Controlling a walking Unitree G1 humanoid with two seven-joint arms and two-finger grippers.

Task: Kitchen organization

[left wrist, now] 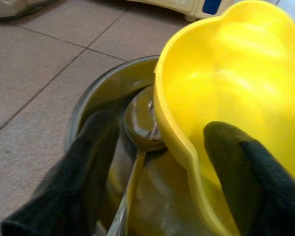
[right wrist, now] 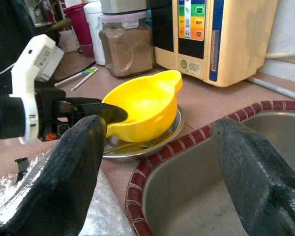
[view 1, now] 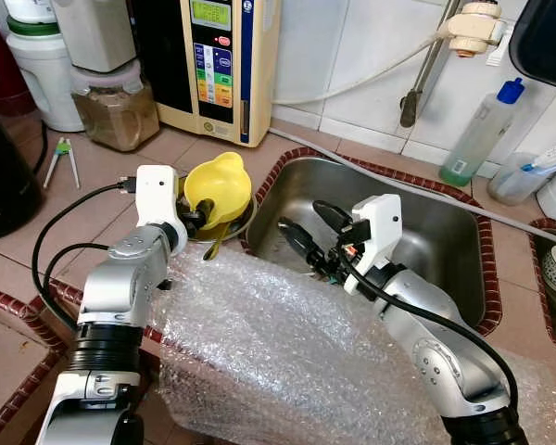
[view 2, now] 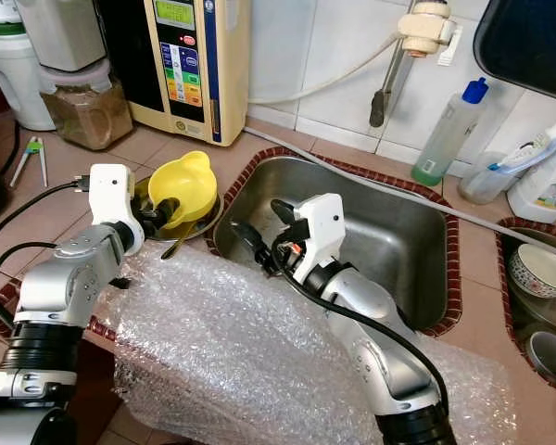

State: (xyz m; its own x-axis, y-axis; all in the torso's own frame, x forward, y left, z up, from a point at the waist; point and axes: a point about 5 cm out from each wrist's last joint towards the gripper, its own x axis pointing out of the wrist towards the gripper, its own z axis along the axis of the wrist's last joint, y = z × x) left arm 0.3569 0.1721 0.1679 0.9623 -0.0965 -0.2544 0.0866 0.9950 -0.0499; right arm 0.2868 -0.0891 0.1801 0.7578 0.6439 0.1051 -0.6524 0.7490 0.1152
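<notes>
Steel sink (view 1: 445, 232) sits sunk in the tiled counter (view 1: 102, 185), its basin bare, and that seems to be why the right gripper (view 1: 310, 227) hangs over its near-left corner: a free spot to wait, fingers spread wide with nothing between them. Bubble wrap (view 1: 278, 362) is draped along the counter's front edge under both forearms, probably padding between the arms and the tile. Just left of the sink's brick-red rim stands a shallow steel dish (right wrist: 173, 125), and in it the yellow bowl (view 1: 219, 185) sits tilted, mouth turned toward the left arm. That tilt doesn't look to come from a grip, since the left gripper (left wrist: 187, 162) only straddles the bowl's near wall, one finger inside the cavity and the other outside above the dish, the jaws still open around the rim. So the bowl lies in the dish, not yet held by that gripper, on the counter between the sink and the beige water machine (view 1: 218, 65). A spoon (left wrist: 140, 132) lies in the dish, its bowl end tucked partly under the yellow rim, likely to shift if the bowl is lifted.
</notes>
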